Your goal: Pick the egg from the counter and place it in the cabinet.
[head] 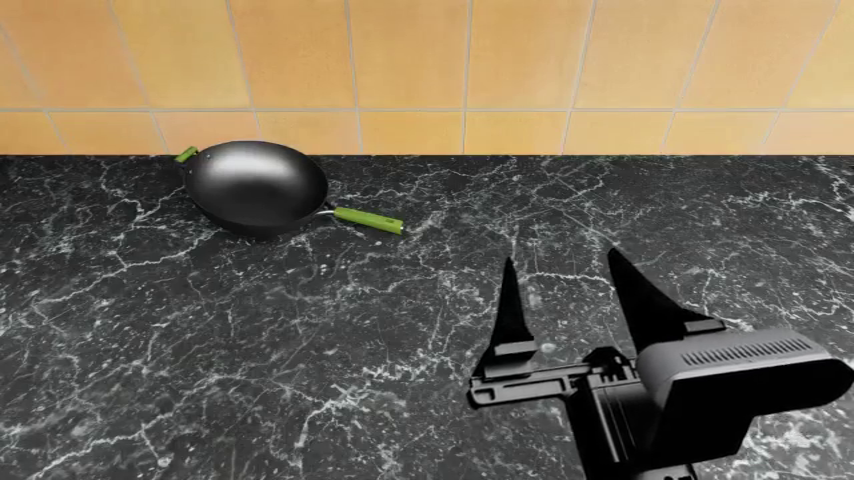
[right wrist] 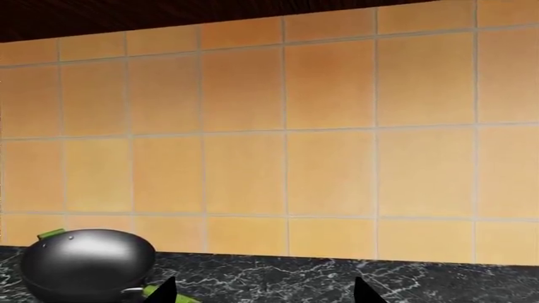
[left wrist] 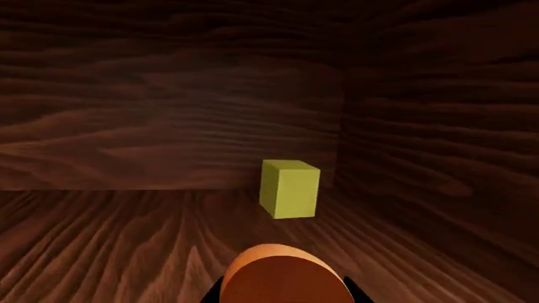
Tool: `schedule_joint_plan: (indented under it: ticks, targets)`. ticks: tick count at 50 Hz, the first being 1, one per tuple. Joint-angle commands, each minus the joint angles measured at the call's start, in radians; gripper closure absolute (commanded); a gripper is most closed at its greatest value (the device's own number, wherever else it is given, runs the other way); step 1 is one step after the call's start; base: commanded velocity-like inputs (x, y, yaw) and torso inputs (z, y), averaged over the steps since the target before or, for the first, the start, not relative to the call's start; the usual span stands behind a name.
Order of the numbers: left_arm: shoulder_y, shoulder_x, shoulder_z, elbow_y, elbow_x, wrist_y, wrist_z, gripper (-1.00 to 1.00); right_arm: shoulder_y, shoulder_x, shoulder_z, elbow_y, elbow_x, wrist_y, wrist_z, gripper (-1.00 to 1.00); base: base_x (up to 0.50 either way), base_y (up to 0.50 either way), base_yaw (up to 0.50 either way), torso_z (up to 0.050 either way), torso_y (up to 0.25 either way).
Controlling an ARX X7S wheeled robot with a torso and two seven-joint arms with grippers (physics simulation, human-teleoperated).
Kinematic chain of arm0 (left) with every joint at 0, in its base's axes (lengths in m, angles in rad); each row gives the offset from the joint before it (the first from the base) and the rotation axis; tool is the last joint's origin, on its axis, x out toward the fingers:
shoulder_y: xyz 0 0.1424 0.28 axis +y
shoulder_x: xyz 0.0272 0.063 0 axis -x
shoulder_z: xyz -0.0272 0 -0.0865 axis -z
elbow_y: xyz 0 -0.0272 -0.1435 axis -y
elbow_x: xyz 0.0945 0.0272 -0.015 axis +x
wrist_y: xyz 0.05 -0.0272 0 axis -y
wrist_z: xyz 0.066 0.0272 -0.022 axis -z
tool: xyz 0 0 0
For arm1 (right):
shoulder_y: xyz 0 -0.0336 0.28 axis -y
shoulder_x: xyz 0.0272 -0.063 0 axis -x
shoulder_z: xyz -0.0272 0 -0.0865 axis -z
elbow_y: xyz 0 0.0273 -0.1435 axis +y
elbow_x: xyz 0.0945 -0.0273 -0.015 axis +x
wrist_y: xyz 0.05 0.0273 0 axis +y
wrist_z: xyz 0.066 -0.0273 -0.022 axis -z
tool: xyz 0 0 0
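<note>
Orange wall tiles [head: 467,60] back your black marble surface [head: 267,350], where only a wok [head: 256,185] sits near the wall. Your left wrist camera looks into the wooden cabinet [left wrist: 126,126], which puts that arm inside it, by my judgement ready for release. Your right hand [head: 574,290] hovers over the surface, spread wide and empty. A yellow block [left wrist: 290,188] stands near the cabinet's back corner. The egg [left wrist: 284,278] sits clamped in your left hand [left wrist: 284,291], short of that block.
</note>
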Motion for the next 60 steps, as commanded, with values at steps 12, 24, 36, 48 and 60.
schedule_joint_plan:
  ticks: [12, 24, 36, 48, 60]
  targets:
    - [-0.003, 0.021, -0.082, -0.055, 0.281, -0.157, 0.135, 1.0, 0.004, 0.011, -0.023, -0.02, 0.004, 0.007, 0.02, -1.0, 0.0, 0.0, 0.0, 0.0, 0.0]
    - [-0.003, 0.015, -0.101, -0.05, 0.277, -0.151, 0.101, -1.0, 0.006, 0.016, -0.03, -0.017, 0.009, 0.003, 0.026, -1.0, 0.0, 0.0, 0.0, 0.0, 0.0]
    - [-0.003, -0.007, -0.12, 0.062, 0.188, -0.199, 0.027, -1.0, 0.02, 0.018, -0.043, -0.015, 0.008, 0.007, 0.035, -1.0, 0.0, 0.0, 0.0, 0.0, 0.0]
    - [-0.003, -0.016, -0.118, 0.237, 0.135, -0.313, -0.005, -1.0, 0.049, 0.008, -0.068, 0.004, -0.002, 0.01, 0.035, -1.0, 0.0, 0.0, 0.0, 0.0, 0.0]
    - [-0.003, -0.017, -0.116, 0.308, 0.144, -0.343, -0.013, -1.0, 0.049, 0.008, -0.082, 0.012, -0.011, -0.005, 0.037, -1.0, 0.0, 0.0, 0.0, 0.0, 0.0]
